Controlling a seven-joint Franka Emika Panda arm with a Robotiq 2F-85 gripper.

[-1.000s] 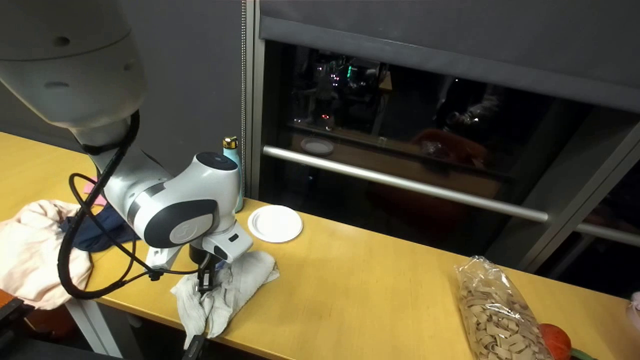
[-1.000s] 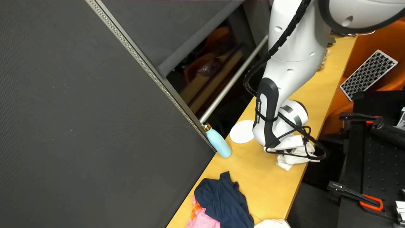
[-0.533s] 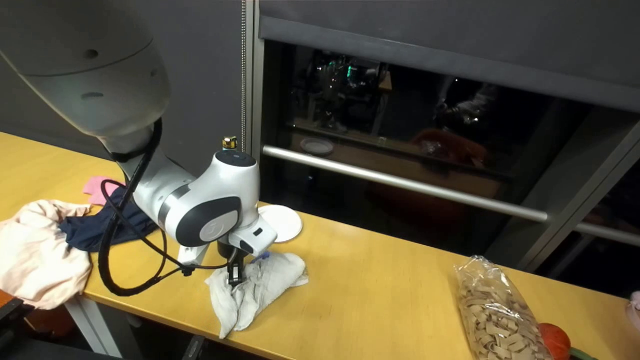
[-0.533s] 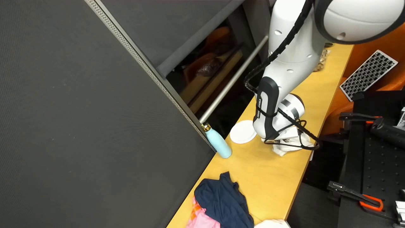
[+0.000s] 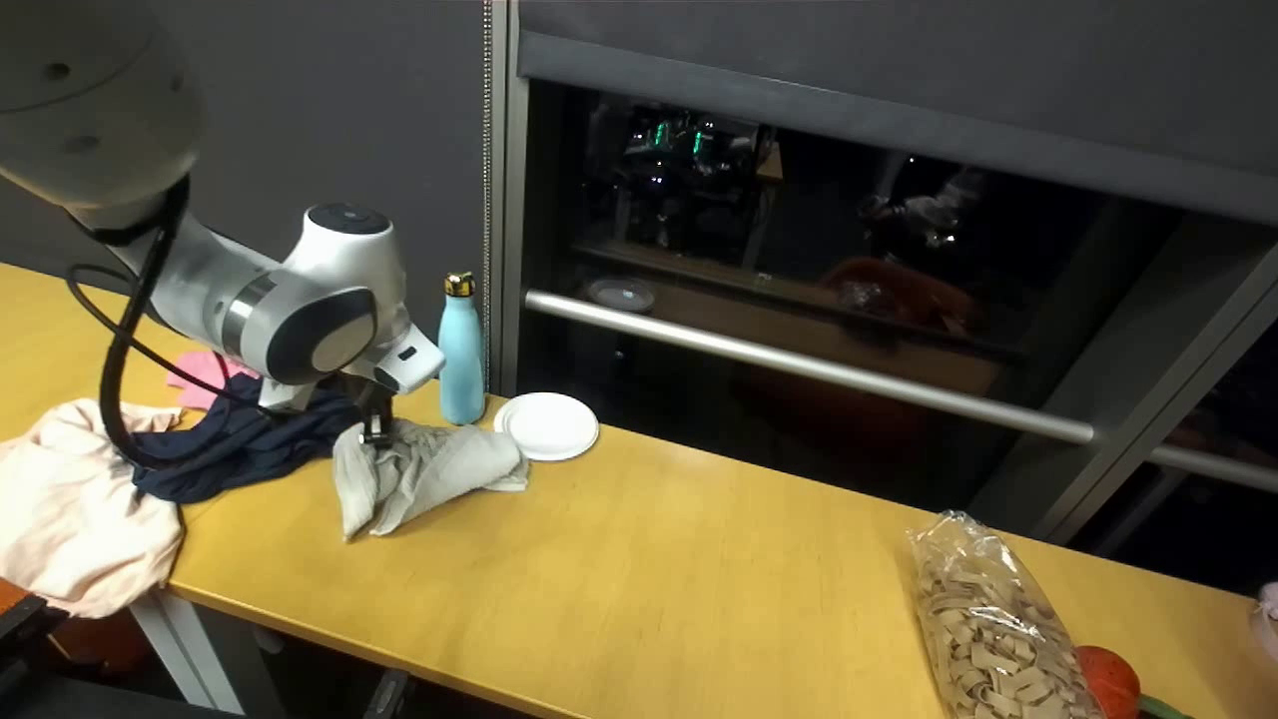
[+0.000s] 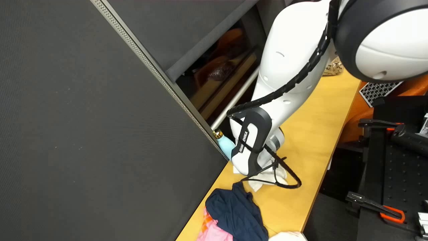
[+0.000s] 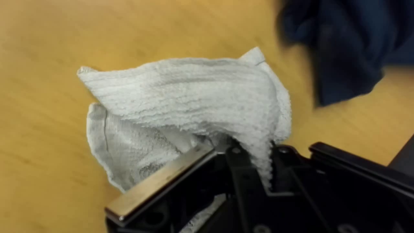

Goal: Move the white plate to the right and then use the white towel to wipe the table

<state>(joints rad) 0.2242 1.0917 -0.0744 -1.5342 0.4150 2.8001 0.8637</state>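
The white towel [image 5: 449, 464] hangs bunched from my gripper, and it also shows in an exterior view [image 6: 267, 177] under the arm. My gripper [image 5: 376, 434] points down at the towel's left part. In the wrist view the gripper [image 7: 255, 155] is shut on a fold of the towel [image 7: 181, 90], which runs up between the two fingers. The white plate [image 5: 546, 426] lies flat near the window edge, just right of the towel in that exterior view. The arm hides the plate in an exterior view, and it is outside the wrist view.
A light blue bottle [image 5: 461, 350] stands upright behind the towel, beside the plate. Dark blue cloth [image 5: 250, 439] lies close to the arm, with pink cloth [image 5: 200, 374] and peach cloth [image 5: 90, 509] beyond. A clear bag [image 5: 998, 619] and a red item [image 5: 1108, 679] lie far right.
The gripper and towel first moved right, then back left and toward the window, near the bottle and dark blue cloth. The plate has shifted slightly toward the window.
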